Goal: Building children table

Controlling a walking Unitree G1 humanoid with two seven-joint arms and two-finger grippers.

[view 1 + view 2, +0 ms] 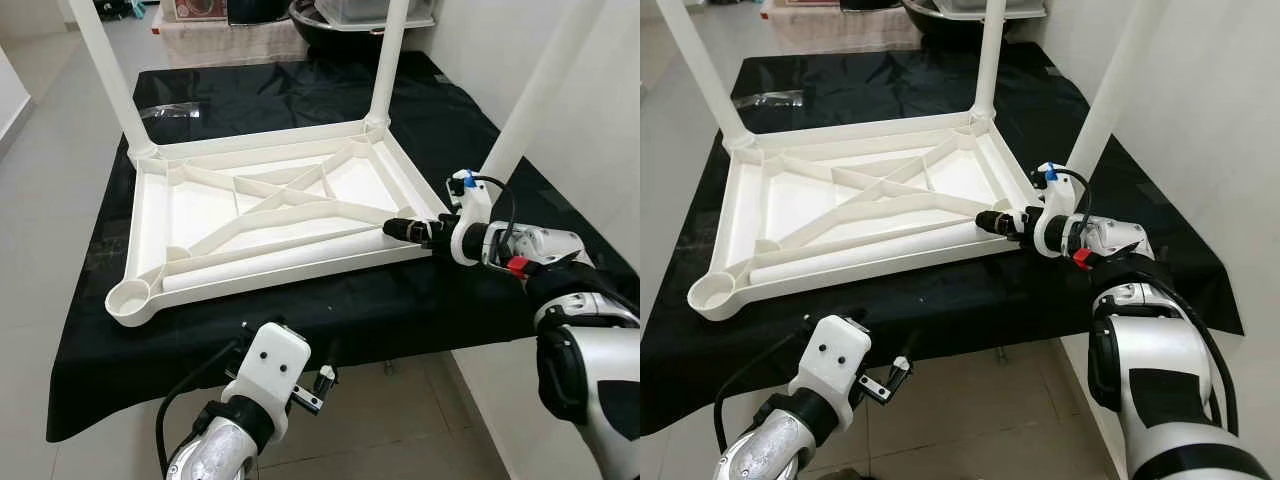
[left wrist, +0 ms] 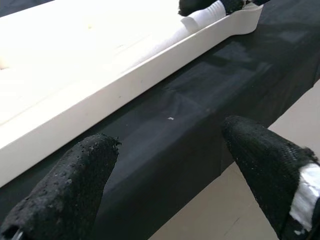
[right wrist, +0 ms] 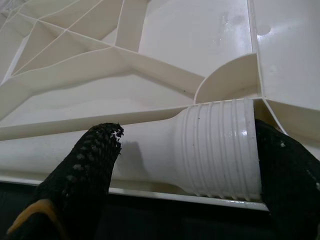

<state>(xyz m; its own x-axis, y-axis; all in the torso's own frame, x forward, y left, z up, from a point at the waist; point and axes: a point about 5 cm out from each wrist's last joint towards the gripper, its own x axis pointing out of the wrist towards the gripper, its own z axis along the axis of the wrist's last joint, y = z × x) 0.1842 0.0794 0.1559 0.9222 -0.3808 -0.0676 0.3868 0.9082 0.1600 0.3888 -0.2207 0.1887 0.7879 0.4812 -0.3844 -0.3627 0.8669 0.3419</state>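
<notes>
A white plastic tabletop (image 1: 200, 215) lies upside down on a black-covered table (image 1: 420, 300). Upright legs stand in its far left corner (image 1: 108, 75) and far right corner (image 1: 390, 55). A third leg (image 1: 540, 90) rises from behind my right wrist, by the near right corner. The near left socket (image 1: 128, 296) is empty. A loose leg (image 1: 280, 258) lies inside the tabletop along its near rim. My right gripper (image 1: 405, 228) is shut on its threaded end (image 3: 220, 145). My left gripper (image 2: 170, 145) hangs open, low at the table's front edge, holding nothing.
A clear plastic bag (image 1: 170, 112) lies on the cloth at the far left. Boxes and a dark tub (image 1: 320, 25) stand beyond the table. A white wall (image 1: 600, 130) runs close along the right side. Tiled floor (image 1: 400, 420) lies below the front edge.
</notes>
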